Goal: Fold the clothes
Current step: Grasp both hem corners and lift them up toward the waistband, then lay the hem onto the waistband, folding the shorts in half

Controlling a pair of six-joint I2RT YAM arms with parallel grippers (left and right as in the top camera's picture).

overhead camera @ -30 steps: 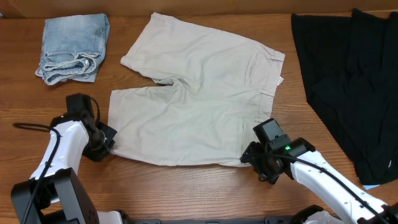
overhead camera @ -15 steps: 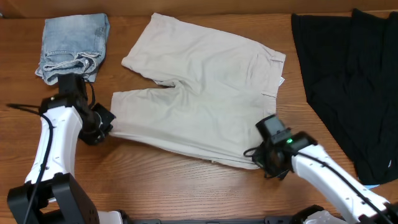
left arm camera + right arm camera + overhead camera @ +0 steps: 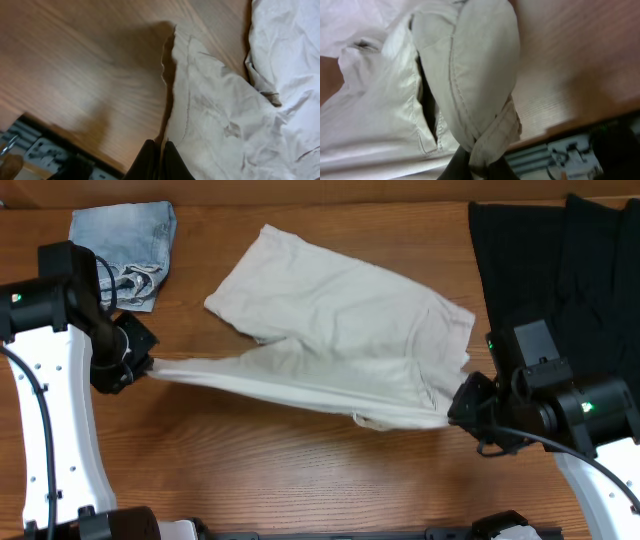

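The clothes, a pale cream-beige pair of shorts (image 3: pixel 340 320), hang stretched between my two grippers, the far leg still lying on the table. My left gripper (image 3: pixel 143 367) is shut on the hem of the near leg. In the left wrist view its dark fingers (image 3: pixel 150 162) pinch the hem edge of the shorts (image 3: pixel 225 115) above the wood. My right gripper (image 3: pixel 457 410) is shut on the waistband corner. The right wrist view shows the bunched waistband of the shorts (image 3: pixel 475 75) squeezed in that gripper (image 3: pixel 479 161).
A folded light-blue denim garment (image 3: pixel 125 242) lies at the back left, close behind my left arm. Large black garments (image 3: pixel 560 300) cover the right side of the wooden table (image 3: pixel 250 470), right beside my right arm.
My right gripper has shut on the waistband. Both arms have risen and moved outward, lifting the near edge of the shorts off the table and pulling it taut.
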